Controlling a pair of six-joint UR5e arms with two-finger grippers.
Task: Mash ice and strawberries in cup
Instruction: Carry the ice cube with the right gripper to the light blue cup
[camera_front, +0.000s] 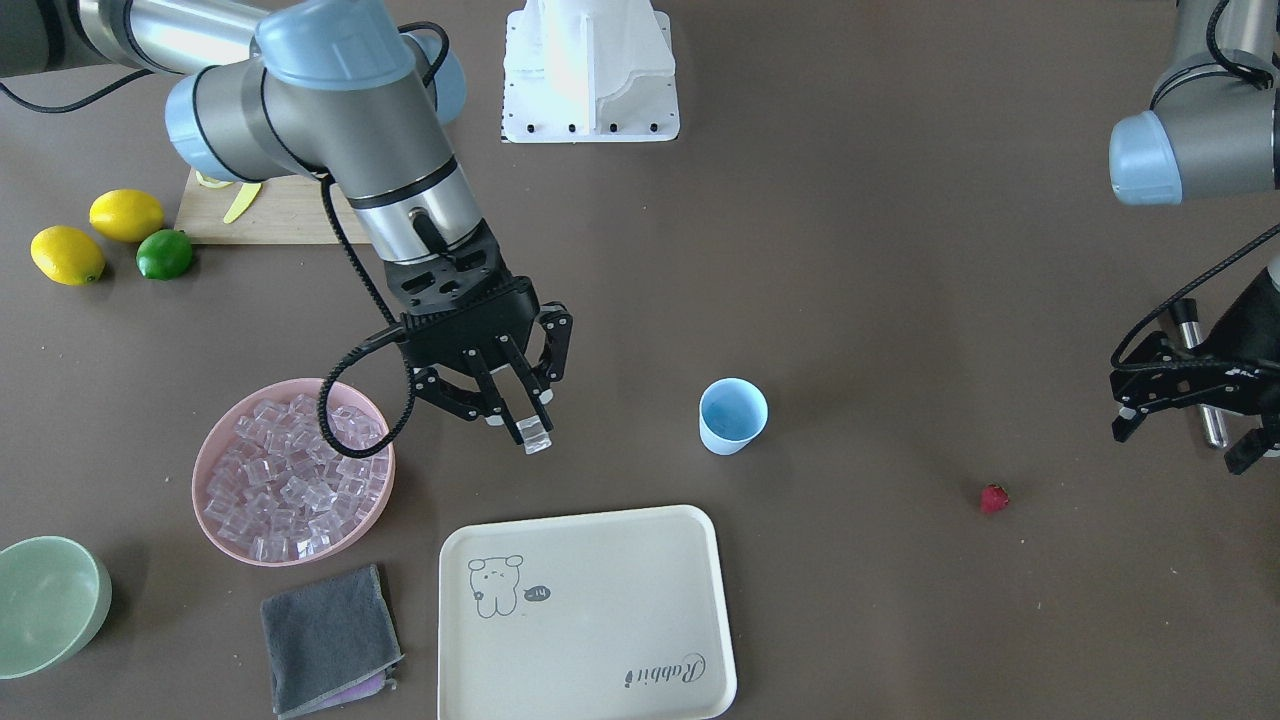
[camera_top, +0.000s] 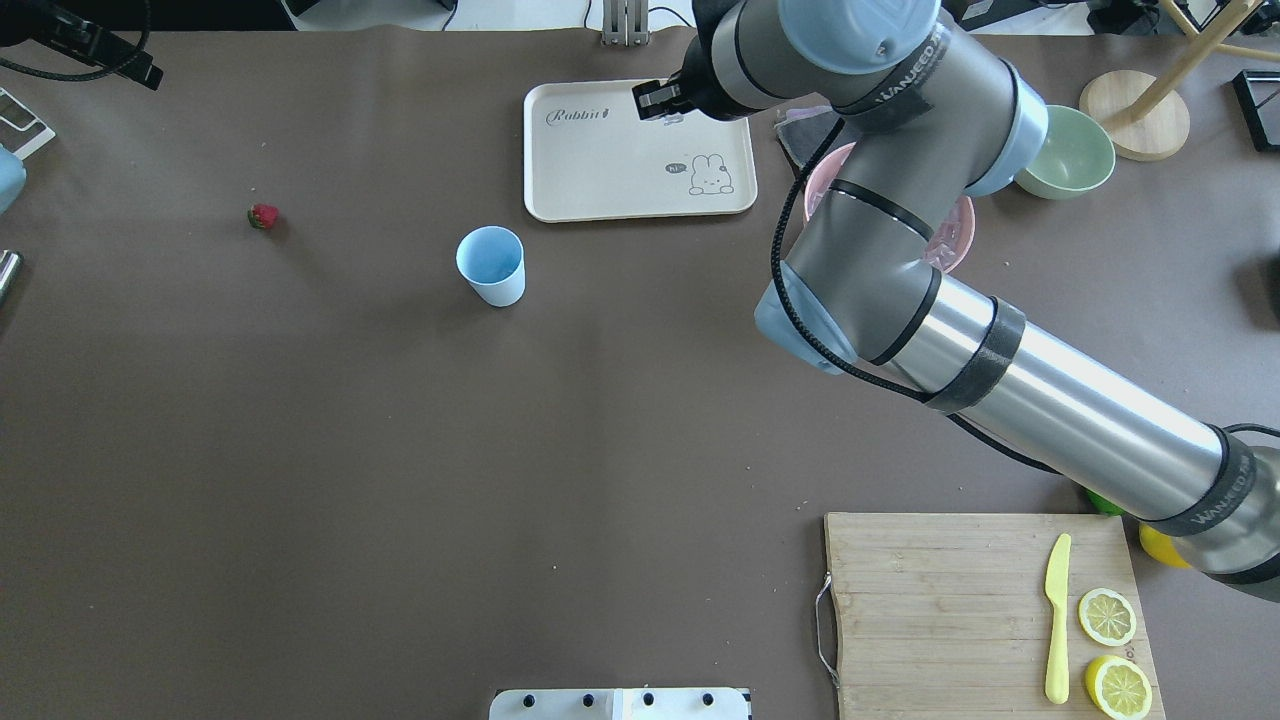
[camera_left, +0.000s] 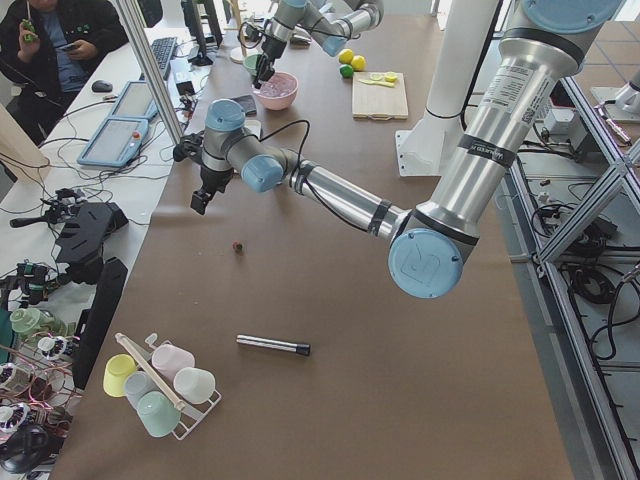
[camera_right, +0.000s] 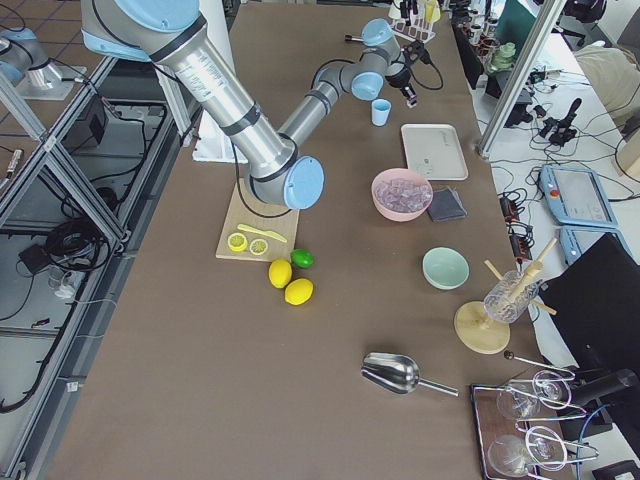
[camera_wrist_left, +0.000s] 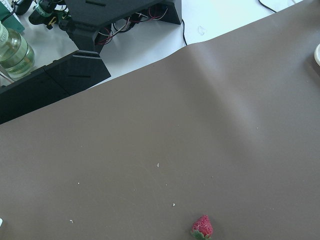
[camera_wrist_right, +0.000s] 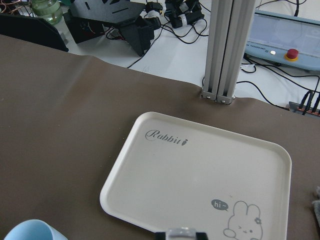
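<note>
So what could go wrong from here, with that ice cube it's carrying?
The right gripper pinches one slick ice cube just at its fingertips, so the cube might slip out before reaching the cup. The cup is small and nothing steadies it; a misaimed drop could miss it or knock it over.

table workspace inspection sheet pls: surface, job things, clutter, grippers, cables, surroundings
Surface: brown table mat, a few pale specks.
Job's things: cup upright, looks empty; strawberry alone on the mat; ice piled in the pink bowl, one cube in the right gripper.
Clutter: tray, grey cloth, green bowl, lemons, lime, cutting board with knife and lemon slices, metal rod.
Grippers: right gripper shut on the cube; left gripper open, holding nothing.
Cables: black cable loops from the right wrist over the pink bowl.
Surroundings: seated operator, cup rack, scoop.
</note>
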